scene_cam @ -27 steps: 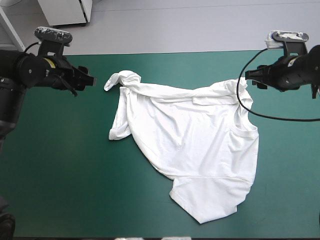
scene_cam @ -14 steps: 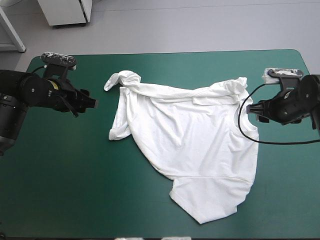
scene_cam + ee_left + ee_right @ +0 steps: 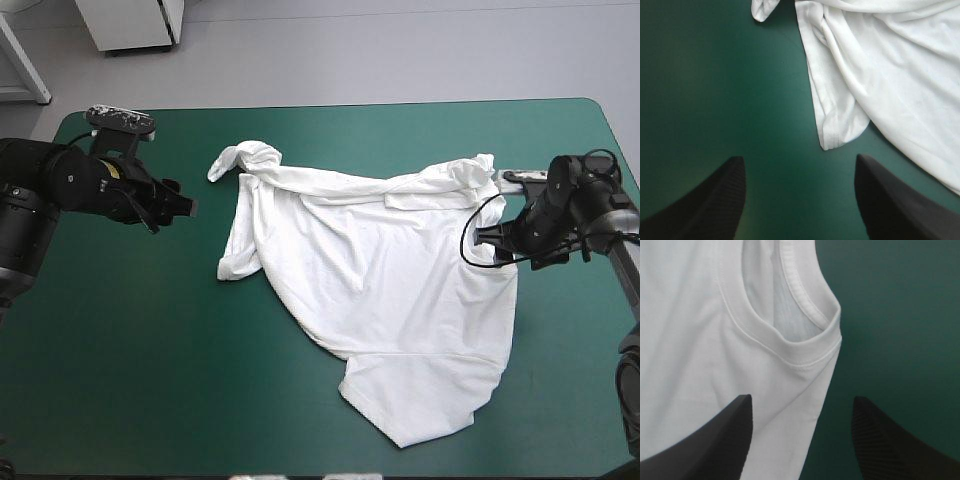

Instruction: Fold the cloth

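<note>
T-shirt point(image 3: 400, 290) white | table cover point(image 3: 120, 330) teal-green | tool fingers point(image 3: 880, 450) black, ribbed

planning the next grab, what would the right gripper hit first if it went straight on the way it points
Probably the T-shirt: its collar lies straight ahead of the open right gripper, between the fingers, at the cloth's edge on the teal-green cover. Depth is unclear.

A robotics lab, pretty clearly. A table point(image 3: 120, 350) is covered in a plain teal-green sheet and flanked by 2 black robot arms, the left arm point(image 3: 50, 185) and the right arm point(image 3: 585, 200). Bare grey floor point(image 3: 400, 50) and a white cabinet point(image 3: 130, 22) are seen beyond the far edge.
</note>
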